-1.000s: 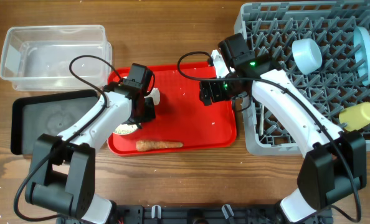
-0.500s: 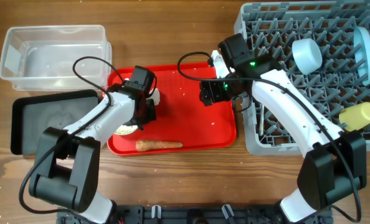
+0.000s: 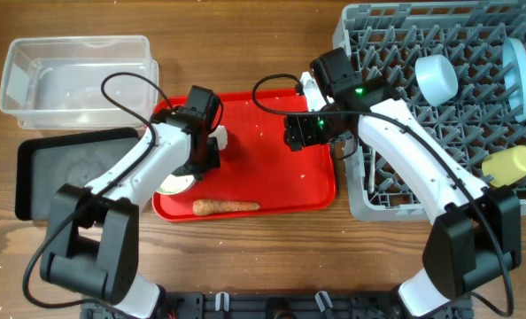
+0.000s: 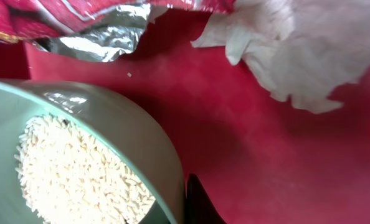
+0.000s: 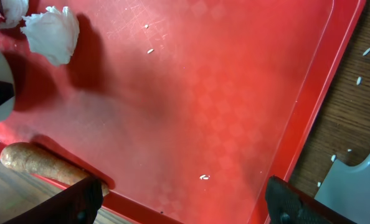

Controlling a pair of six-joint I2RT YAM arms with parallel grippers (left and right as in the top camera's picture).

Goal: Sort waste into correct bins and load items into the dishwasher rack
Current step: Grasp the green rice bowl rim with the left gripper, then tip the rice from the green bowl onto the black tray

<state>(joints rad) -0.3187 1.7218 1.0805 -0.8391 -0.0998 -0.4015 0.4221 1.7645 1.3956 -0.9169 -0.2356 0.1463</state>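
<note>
Green and round, the pale green bowl of white rice-like grains sits at the lower left of the flat red serving tray. The left gripper is right at its rim, and it pinches it. The shallow black rectangular tray lies just left, across open room. The right gripper is spread wide and holds nothing.

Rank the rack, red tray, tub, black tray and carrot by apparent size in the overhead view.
1. Rack
2. Red tray
3. Tub and black tray: about alike, the latter partly under the left arm, so unranked
4. Carrot
</note>
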